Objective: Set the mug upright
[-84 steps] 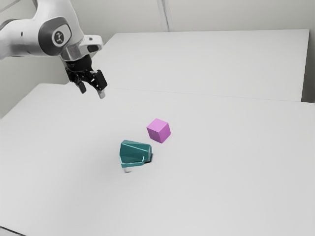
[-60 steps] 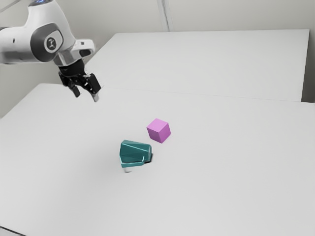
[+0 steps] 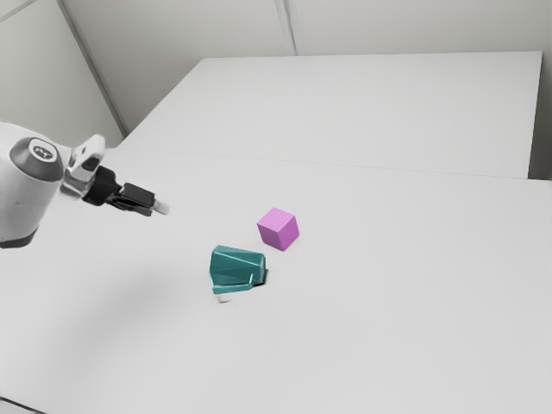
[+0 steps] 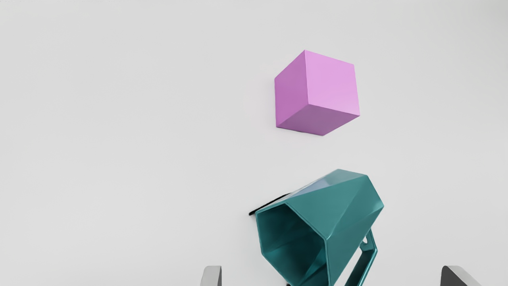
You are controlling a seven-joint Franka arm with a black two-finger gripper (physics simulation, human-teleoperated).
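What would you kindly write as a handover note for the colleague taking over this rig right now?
Gripper: open and empty, above the table, off to the exterior view's left of the mug.
Mug: on its side, mouth toward the exterior view's left; the pink cube stands close by, not touching it.
Done: neither grasp nor righting.
Left: grasp the mug, turn it upright, release it.

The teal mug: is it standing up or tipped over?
Tipped over: the mug lies on its side on the table, its open mouth facing sideways rather than up.
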